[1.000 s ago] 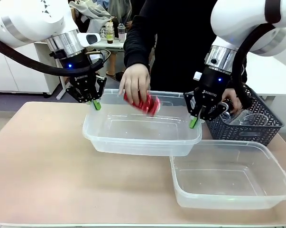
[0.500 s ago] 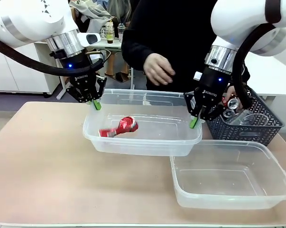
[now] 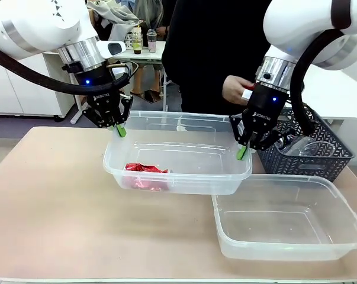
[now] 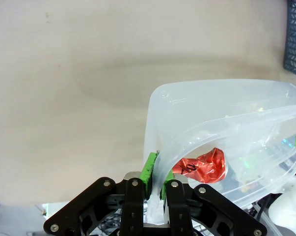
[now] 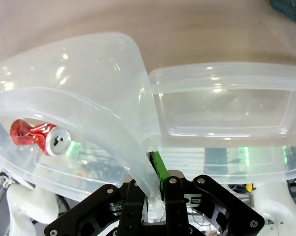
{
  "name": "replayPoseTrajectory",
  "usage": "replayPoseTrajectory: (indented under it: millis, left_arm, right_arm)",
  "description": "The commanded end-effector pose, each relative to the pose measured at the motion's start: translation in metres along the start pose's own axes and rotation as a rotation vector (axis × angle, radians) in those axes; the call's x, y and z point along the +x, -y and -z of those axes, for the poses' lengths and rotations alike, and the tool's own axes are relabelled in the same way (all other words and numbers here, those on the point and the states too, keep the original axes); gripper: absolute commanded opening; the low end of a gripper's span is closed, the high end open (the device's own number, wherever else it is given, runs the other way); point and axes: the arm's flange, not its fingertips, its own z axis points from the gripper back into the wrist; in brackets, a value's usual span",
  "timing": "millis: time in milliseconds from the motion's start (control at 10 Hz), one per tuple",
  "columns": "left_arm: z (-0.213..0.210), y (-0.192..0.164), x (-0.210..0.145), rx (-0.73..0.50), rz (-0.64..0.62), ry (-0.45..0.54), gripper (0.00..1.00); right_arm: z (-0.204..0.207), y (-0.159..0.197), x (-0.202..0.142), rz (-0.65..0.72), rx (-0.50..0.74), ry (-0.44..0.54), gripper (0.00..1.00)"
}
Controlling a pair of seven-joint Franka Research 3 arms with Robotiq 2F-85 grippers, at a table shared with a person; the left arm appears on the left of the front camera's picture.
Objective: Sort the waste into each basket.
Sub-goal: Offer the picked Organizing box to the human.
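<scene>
Table (image 3: 48, 207): bore the second clear tub and the basket.
Large clear tub (image 3: 202, 160): left end's rim pinched by the left gripper (image 3: 120, 130), right end's rim by the right gripper (image 3: 242, 152). It contained one crushed red can (image 3: 144, 171).
Second clear tub (image 3: 273, 248): just beside the first, nearer the robot.
Dark lattice basket (image 3: 320, 163): held a see-through plastic cup (image 3: 305, 147).
Can: lay on its side, long axis along the tub's length. The right wrist view showed its silver end (image 5: 58, 140); the front view showed its crumpled red side.

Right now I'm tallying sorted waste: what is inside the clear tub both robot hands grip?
One crushed red can lies in the clear tub, at the end nearer the left hand. Its underside is hidden.
</scene>
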Motion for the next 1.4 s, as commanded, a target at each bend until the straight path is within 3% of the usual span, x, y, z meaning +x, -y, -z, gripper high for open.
replayPoseTrajectory:
  millis: [0, 1300]
  left_arm:
    - [-0.004, -0.0006, -0.0045, -0.028, -0.01, 0.023, 0.07]
    - [-0.004, -0.0006, -0.0045, -0.028, -0.01, 0.023, 0.07]
  right_arm:
    - [-0.0015, 0.0019, 0.0009, 0.013, 0.007, 0.004, 0.05]
    - [-0.0015, 0.0019, 0.0009, 0.013, 0.007, 0.004, 0.05]
